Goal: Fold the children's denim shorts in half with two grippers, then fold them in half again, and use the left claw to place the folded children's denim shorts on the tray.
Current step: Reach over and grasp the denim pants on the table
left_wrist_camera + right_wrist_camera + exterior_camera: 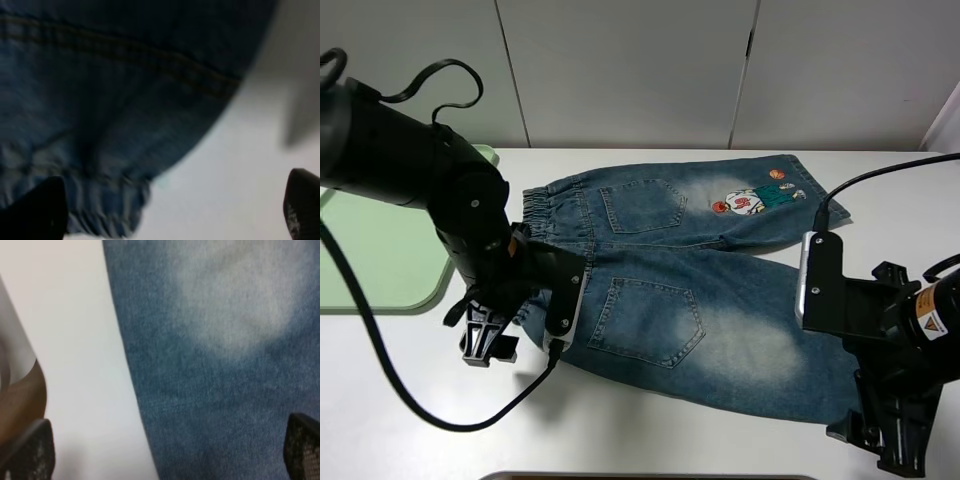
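Children's denim shorts (pixel 690 270) lie spread flat on the white table (pixel 650 430), waistband toward the pale green tray (pixel 380 270), legs pointing away from it. The left claw (pixel 485 345) is down at the near waistband corner, jaws spread wide. In its wrist view the gathered elastic edge lies between the fingertips (pixel 40 210), nothing pinched. The right gripper (pixel 890 445) hovers at the near leg's hem end, also gaping, with the denim edge running between its fingertips (pixel 30 452). The tray sits just beyond the waistband, partly hidden behind the left arm.
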### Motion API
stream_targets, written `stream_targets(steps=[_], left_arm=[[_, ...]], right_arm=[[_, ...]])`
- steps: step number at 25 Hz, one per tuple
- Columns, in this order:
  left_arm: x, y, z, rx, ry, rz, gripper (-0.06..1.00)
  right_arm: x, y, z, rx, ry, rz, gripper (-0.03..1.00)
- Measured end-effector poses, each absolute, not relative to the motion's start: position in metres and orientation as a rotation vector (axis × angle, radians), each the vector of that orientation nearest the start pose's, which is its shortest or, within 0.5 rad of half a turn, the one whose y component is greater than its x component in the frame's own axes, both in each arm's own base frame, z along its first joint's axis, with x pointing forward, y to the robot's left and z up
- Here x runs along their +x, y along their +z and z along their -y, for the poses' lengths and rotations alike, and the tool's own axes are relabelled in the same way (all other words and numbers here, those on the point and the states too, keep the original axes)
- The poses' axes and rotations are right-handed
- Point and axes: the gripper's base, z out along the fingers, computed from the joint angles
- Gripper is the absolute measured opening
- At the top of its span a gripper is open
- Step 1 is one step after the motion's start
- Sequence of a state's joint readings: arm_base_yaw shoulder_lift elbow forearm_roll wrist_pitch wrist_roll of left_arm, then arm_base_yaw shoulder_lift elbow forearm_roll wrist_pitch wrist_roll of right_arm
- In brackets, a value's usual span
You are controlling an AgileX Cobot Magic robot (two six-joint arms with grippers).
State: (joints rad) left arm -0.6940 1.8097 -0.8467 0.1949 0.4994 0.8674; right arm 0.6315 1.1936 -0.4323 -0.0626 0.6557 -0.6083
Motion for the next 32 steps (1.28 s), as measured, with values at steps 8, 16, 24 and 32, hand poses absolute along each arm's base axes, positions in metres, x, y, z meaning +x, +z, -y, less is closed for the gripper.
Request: stream_targets(steps=[8, 16, 24, 32], left_arm=[[0.252, 0.103, 0.199, -2.512, -0.201, 2.148, 0.85], [0.253, 0.095, 0.2, -2.513, -0.195, 2.136, 0.85], [0.253, 0.095, 0.2, -2.515, -0.195, 2.137, 0.85], [0.253, 0.095, 0.2, -2.518, -0.195, 2.139, 0.85]], right_arm=[[0.136, 0.173, -0.095, -1.723, -0.059, -2.3, 0.69], [0.141, 0.162, -0.099, -1.743, -0.059, -2.315, 0.69], [0.149, 0.129, -0.103, -1.866, -0.082, -2.397, 0.69], [0.151, 0.11, -0.103, -1.959, -0.106, -2.428, 0.69]])
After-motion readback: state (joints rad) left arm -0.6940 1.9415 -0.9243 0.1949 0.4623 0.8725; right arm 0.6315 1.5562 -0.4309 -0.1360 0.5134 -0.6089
